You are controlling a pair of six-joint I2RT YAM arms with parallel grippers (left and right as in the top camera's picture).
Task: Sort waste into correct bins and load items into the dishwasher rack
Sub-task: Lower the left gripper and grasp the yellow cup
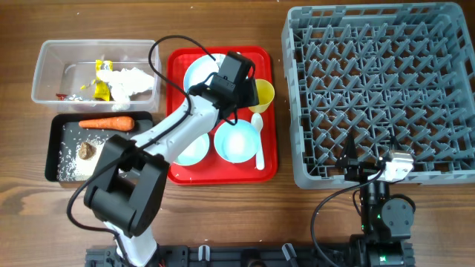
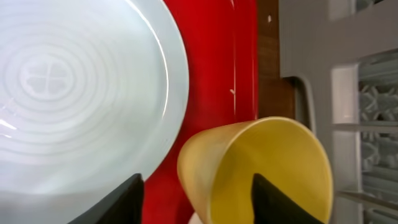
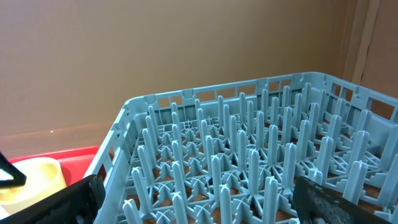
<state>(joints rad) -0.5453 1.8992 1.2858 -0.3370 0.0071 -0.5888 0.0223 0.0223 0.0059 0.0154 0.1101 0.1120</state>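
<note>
left hand (image 2: 198, 200) astride wall of yellow cup (image 2: 283, 158), seemingly not gripping; base cropped

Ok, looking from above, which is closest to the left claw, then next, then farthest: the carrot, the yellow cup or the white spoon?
1. Yellow cup, right at the left claw, on the red tray.
2. White spoon, just beside it on that tray.
3. Carrot, far off in the black tray.

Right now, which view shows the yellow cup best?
Left wrist: the yellow cup fills the lower frame, wall and rim clear, between the left end effector's fingers. Overhead shows it small at the red tray's right edge, partly under the left arm. Right wrist shows much of it, but small, at lower left.
</note>
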